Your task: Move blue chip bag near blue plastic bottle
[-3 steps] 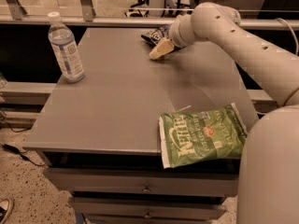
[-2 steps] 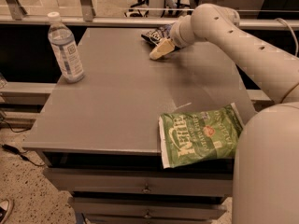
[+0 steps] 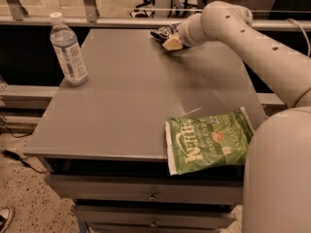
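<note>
The blue chip bag (image 3: pixel 162 32) is a small dark bag at the far edge of the grey table (image 3: pixel 131 106), right of the middle. My gripper (image 3: pixel 172 42) is on its right side and closing on it, and the bag sticks out to the left of the gripper. The blue plastic bottle (image 3: pixel 68 50) stands upright near the table's far left corner, well left of the bag. Part of the bag is hidden behind the gripper.
A large light-green Kettle chip bag (image 3: pixel 209 142) lies at the table's front right edge, overhanging it slightly. My arm (image 3: pixel 252 42) reaches in from the right over the far right corner. A metal rail (image 3: pixel 97 19) runs behind the table. Drawers sit below the front edge.
The gripper and the blue chip bag have shifted together a little up and to the right. The bottle and the green bag have not moved.
</note>
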